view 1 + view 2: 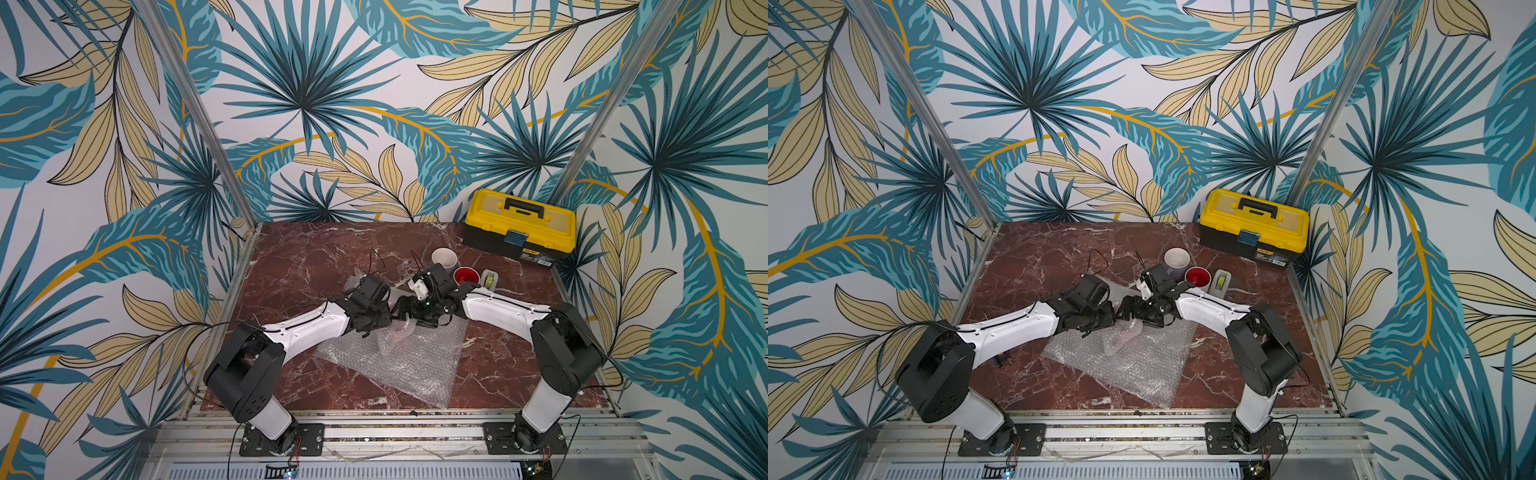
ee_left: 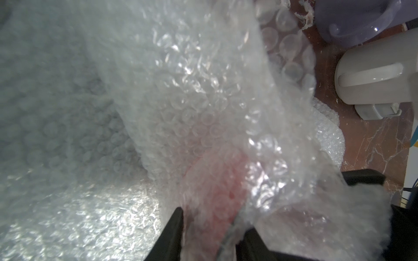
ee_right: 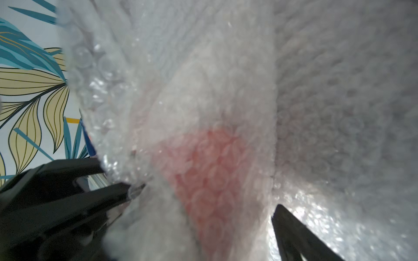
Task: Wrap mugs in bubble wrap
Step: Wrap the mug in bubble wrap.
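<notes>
so far red mug (image 3: 208, 180) sits half-bundled in bubble wrap (image 1: 415, 357) at centre, left claw (image 2: 214, 220) pinching that wrap, right claw (image 1: 407, 311) spread beside it; lavender mug (image 1: 444, 257) and white mug (image 1: 466, 275) wait bare behind.

Between the left gripper's (image 2: 213, 220) matt black fingers (image 2: 172, 235), clear glinting plastic bubble wrap (image 2: 192, 101) is seen; beyond them, a glossy glazed lavender mug (image 2: 352, 20).

The bubble wrap (image 1: 399, 365) lies as a translucent sheet on the near middle of the table (image 1: 299, 266). Its far part is gathered into a lumpy fold around the red mug (image 2: 214, 203), which shows only as a pink blur. The lavender mug (image 1: 444, 257) and the red-lined white mug (image 1: 466, 276) stand upright, unwrapped, just beside each other, farther back.
</notes>
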Controlling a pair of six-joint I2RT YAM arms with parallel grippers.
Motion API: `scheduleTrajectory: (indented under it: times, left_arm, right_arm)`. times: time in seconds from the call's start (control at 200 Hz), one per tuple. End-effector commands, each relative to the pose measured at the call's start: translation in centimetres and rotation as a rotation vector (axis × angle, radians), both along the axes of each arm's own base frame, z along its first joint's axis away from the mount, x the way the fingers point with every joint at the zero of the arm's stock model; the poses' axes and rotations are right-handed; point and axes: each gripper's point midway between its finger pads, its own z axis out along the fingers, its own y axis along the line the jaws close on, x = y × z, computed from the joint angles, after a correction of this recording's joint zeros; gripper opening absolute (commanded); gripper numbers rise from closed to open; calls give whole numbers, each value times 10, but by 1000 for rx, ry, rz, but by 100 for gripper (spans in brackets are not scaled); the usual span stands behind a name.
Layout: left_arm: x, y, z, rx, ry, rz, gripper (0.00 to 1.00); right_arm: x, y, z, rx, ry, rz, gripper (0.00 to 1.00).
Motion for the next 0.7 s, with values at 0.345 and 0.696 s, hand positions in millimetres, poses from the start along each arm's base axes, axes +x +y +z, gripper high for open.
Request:
scheduleTrajectory:
  times: [0.345,0.696]
  left_arm:
    - [4,1,18,-21,-41,23,43]
    - [9,38,59,-19,-191,117,56]
  right_arm:
    - [-12,-27,-62,-269,115,19,79]
    - [-12,-34,-64,-375,96,72,77]
